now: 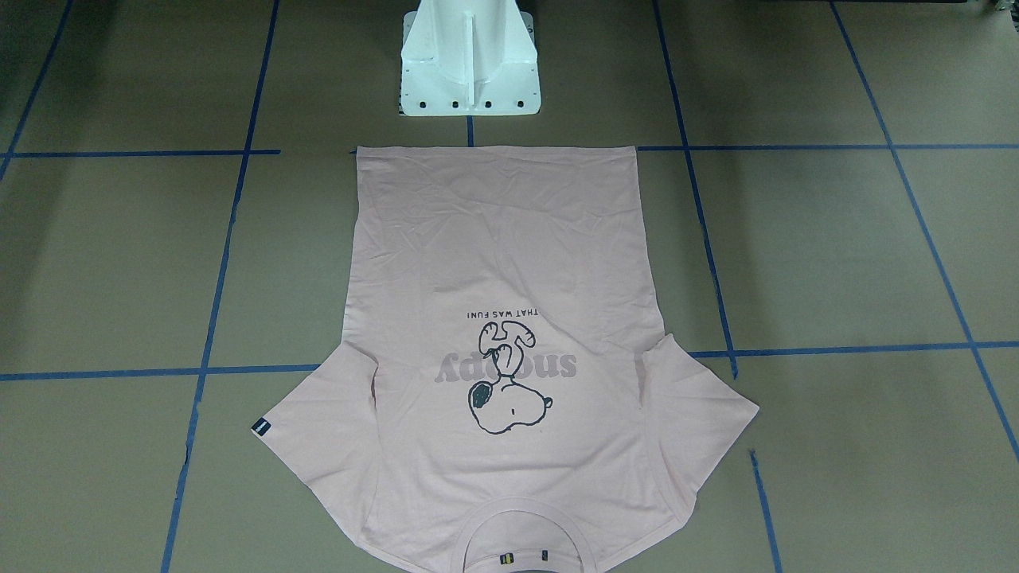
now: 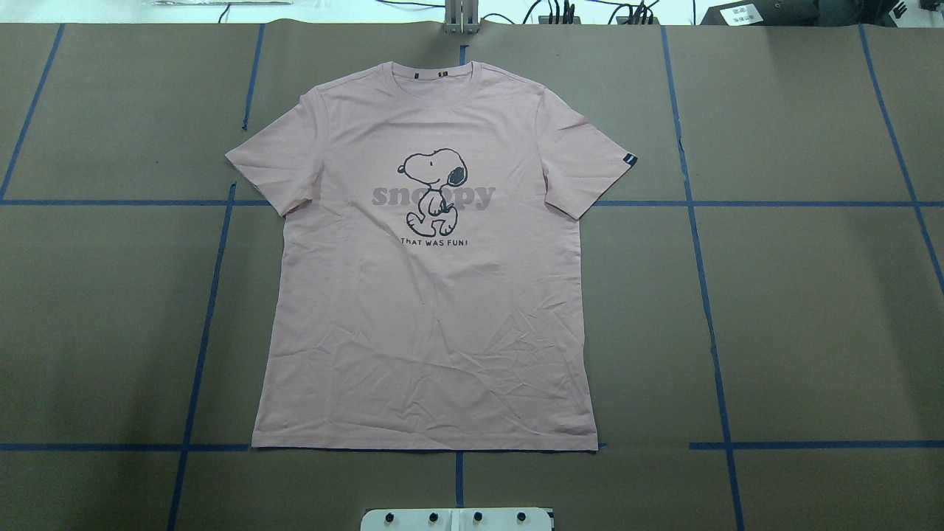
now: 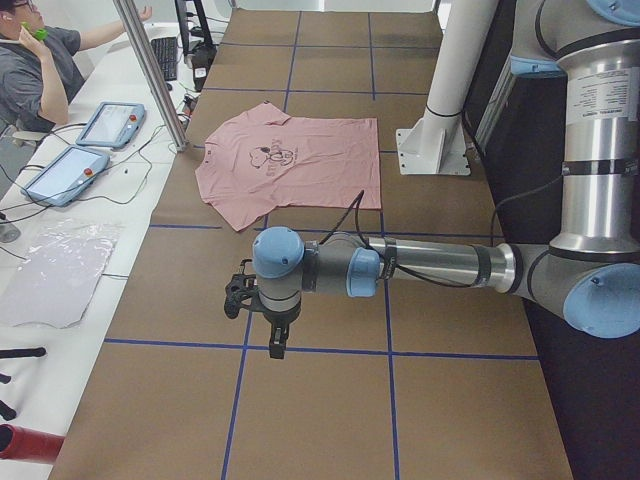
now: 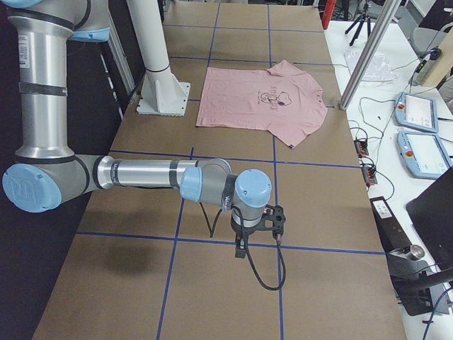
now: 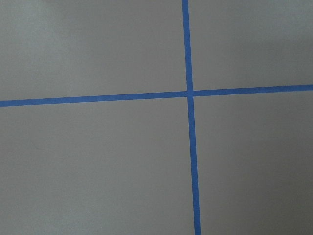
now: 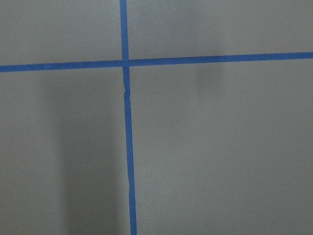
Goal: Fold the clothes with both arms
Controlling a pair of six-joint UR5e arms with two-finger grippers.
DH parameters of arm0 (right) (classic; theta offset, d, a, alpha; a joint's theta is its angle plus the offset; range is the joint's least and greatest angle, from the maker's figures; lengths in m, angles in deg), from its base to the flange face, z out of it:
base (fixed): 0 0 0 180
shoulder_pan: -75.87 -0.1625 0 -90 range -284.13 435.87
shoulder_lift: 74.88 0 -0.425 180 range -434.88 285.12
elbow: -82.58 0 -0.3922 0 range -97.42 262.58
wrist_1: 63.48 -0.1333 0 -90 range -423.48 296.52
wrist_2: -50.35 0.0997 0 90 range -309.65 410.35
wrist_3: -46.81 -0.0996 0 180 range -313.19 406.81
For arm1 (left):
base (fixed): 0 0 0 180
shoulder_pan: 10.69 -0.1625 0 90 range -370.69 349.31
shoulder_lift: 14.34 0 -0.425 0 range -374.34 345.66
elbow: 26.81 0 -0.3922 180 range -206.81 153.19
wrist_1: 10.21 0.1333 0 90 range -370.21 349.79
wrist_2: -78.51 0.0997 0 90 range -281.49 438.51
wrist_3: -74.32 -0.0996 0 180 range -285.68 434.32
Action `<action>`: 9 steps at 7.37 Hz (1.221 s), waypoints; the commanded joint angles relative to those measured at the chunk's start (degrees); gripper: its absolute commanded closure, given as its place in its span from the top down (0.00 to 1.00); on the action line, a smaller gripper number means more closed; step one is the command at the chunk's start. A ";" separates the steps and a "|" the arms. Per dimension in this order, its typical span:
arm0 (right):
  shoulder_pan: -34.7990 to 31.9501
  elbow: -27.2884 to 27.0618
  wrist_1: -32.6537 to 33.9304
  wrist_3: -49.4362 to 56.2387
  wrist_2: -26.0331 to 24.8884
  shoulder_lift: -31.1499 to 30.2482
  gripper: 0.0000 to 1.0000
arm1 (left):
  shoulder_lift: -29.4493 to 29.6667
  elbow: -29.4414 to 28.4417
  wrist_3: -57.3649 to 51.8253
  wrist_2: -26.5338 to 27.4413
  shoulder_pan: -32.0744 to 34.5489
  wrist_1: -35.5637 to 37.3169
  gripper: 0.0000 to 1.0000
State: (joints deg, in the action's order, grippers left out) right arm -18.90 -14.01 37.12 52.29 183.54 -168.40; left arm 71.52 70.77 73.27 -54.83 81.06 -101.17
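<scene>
The pale pink T-shirt (image 2: 428, 317) lies flat and spread out, front up, on the brown table, with the Snoopy print (image 2: 434, 192) showing. Its collar is on the far side from the robot and its hem is near the pedestal. It also shows in the front view (image 1: 509, 255) and both side views (image 3: 300, 170) (image 4: 262, 106). My left gripper (image 3: 277, 345) hangs over bare table well off to the shirt's side. My right gripper (image 4: 241, 251) does the same on the other side. I cannot tell whether either is open or shut. Both wrist views show only table and tape.
The white pedestal base (image 1: 470, 60) stands just behind the shirt's hem. Blue tape lines (image 2: 700, 243) grid the table (image 2: 811, 332). A metal pole (image 3: 150, 70), tablets (image 3: 62, 173) and a seated operator (image 3: 40, 70) are beyond the table's far edge.
</scene>
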 commanded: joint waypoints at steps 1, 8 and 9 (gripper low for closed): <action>0.02 -0.35 -0.14 -0.12 0.05 0.45 1.00 | 0.00 0.07 0.00 0.00 0.00 0.00 1.00; 15.12 3.32 -21.13 -29.04 5.15 14.47 1.00 | 6.77 7.97 1.14 -7.99 -0.43 -8.56 1.00; 18.71 5.16 -23.50 -30.87 4.97 17.64 1.00 | 6.86 7.37 2.01 -7.30 -1.04 -10.44 1.00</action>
State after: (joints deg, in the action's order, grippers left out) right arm -4.56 -11.08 16.55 27.70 188.69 -155.32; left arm 78.25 78.12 74.46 -61.64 80.55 -107.97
